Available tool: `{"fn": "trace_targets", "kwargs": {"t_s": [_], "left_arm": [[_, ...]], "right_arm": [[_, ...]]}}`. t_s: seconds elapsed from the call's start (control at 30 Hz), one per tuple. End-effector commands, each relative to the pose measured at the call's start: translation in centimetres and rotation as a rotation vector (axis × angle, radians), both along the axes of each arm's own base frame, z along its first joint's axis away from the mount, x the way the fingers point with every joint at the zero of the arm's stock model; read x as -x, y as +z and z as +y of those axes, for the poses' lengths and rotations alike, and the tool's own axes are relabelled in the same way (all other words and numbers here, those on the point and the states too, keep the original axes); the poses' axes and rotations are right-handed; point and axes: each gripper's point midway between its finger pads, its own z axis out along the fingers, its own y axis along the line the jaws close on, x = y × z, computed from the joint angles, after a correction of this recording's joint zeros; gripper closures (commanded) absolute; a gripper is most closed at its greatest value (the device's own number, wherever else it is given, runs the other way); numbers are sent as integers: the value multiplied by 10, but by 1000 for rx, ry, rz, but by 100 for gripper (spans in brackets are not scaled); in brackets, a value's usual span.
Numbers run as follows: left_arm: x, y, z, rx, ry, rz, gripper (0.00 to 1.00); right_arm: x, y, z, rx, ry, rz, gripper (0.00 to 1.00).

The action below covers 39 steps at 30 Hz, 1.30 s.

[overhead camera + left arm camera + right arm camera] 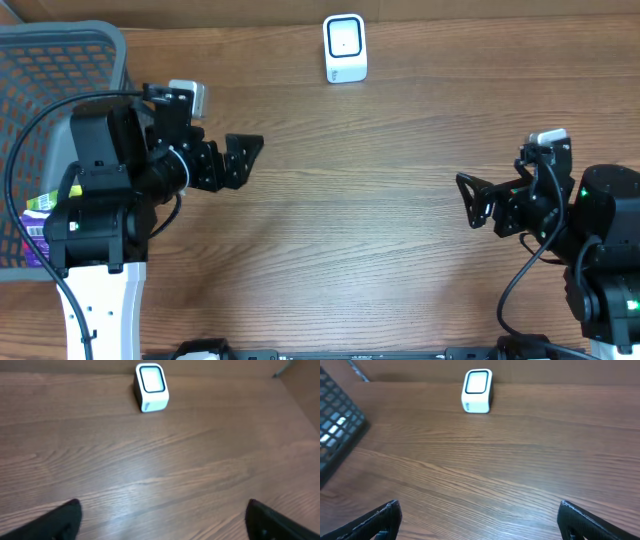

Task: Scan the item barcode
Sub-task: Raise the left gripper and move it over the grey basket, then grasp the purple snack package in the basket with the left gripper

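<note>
Far left, what looks like a purple-and-green packet [38, 215] lies in the grey mesh basket [60, 45], partly hidden, its print too small to read. The left gripper [245, 162] hangs wide and empty; past the white barcode scanner [345, 47], the right gripper [468, 203] gapes empty as well. Reaching in could snag the mesh, or bring the barcode up facing away.

scanner [345, 48] 1 | basket [60, 45] 1 | item [38, 213] in basket 1 | hands 2: left hand [240, 163], right hand [470, 203]

Mock shop checkout, white barcode scanner [345, 47], grey shopping basket [60, 50], wooden table [380, 200]
</note>
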Motion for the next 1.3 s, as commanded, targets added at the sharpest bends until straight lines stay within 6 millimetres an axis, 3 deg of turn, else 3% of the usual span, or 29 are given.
{"fn": "trace_targets", "kwargs": {"t_s": [0.0,0.23,0.33,0.4,0.6,0.83,1.0,1.13,1.27], "left_arm": [[-8,12,16,15,140,6,16],[-27,47,73,-61,503,9,14],[-25,64,105,-112,698,29,14],[-14,67,139,-143,925,69,17],[33,38,207,-61,1393,230,27],[67,9,263,36,1596,384,29],[67,-13,284,51,1638,466,33],[55,-29,296,24,1650,497,42],[46,-47,308,-17,1666,540,43]], "right_arm": [[0,12,6,-22,28,-30,0],[-4,6,6,-21,28,-5,0],[-6,2,6,-20,28,13,0],[-8,-2,6,-20,28,29,0],[-10,-14,9,-28,42,84,0],[-14,-26,9,-27,42,136,0],[-18,-33,10,-26,41,163,0],[-20,-38,10,-26,41,180,0],[-20,-40,10,-25,40,188,0]]}}
